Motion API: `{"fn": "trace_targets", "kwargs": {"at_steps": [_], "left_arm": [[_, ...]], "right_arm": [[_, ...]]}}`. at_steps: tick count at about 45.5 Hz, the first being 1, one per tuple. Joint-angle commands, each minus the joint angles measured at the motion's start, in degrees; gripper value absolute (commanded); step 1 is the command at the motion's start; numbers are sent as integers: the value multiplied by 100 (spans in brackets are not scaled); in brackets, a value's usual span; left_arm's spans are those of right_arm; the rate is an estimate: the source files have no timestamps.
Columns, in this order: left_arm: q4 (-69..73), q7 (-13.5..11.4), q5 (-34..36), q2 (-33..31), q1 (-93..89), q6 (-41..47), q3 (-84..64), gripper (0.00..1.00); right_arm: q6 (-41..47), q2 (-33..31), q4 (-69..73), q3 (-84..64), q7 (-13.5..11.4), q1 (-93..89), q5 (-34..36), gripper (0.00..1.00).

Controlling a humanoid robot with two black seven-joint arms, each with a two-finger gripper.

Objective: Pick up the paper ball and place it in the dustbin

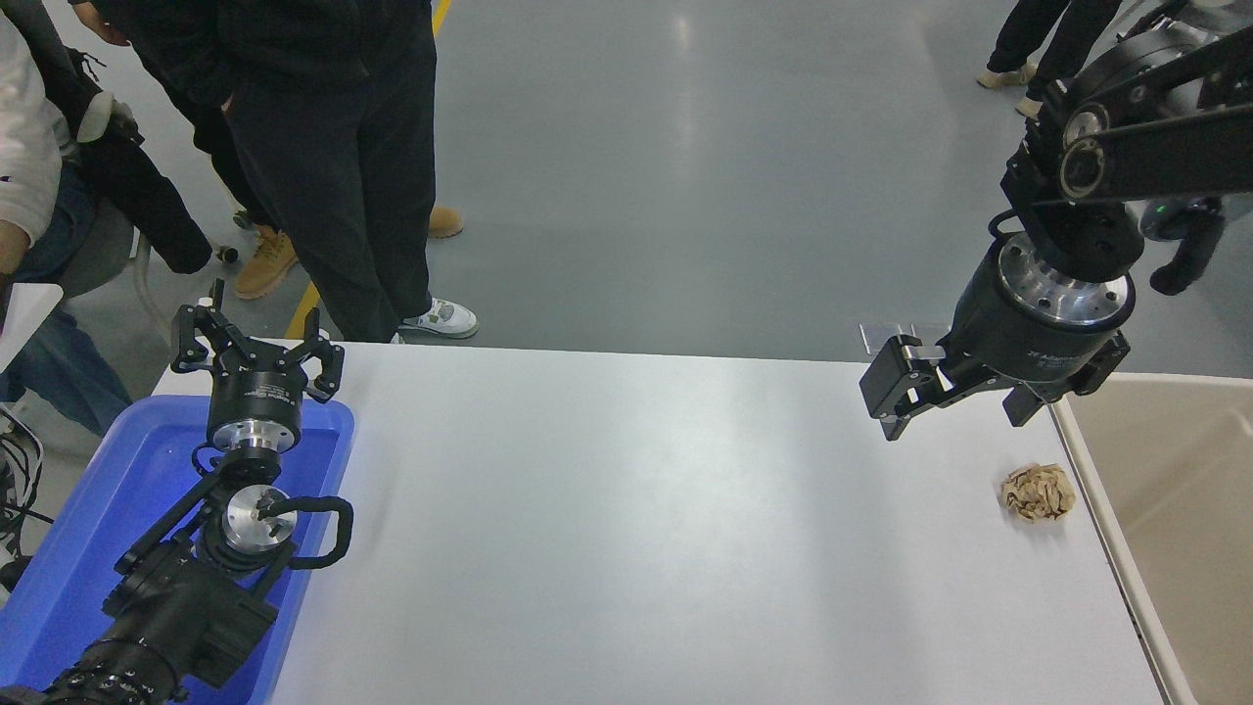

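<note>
The paper ball (1038, 492), a small crumpled tan wad, lies on the white table (636, 509) near its right edge. Just right of the table stands the beige dustbin (1165, 460), only partly in view. My right gripper (954, 401) hangs open above the table, up and to the left of the ball and not touching it. Nothing is between its fingers. My left gripper (256, 338) is parked at the lower left over a blue tray, open and empty.
A bright blue tray (88, 548) sits at the table's left end under the left arm. People (323, 147) stand on the grey floor beyond the far left corner; more legs show at the top right.
</note>
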Motion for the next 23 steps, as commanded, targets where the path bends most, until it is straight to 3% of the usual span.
{"fn": "trace_targets", "kwargs": {"at_steps": [1, 23], "left_arm": [[10, -9, -7, -9, 1, 0, -2, 99], [10, 0, -7, 18, -8, 0, 25, 99]], "right_arm": [[2, -1, 0, -6, 0, -1, -3, 100], [2, -45, 0, 3, 0, -27, -3, 100]]}}
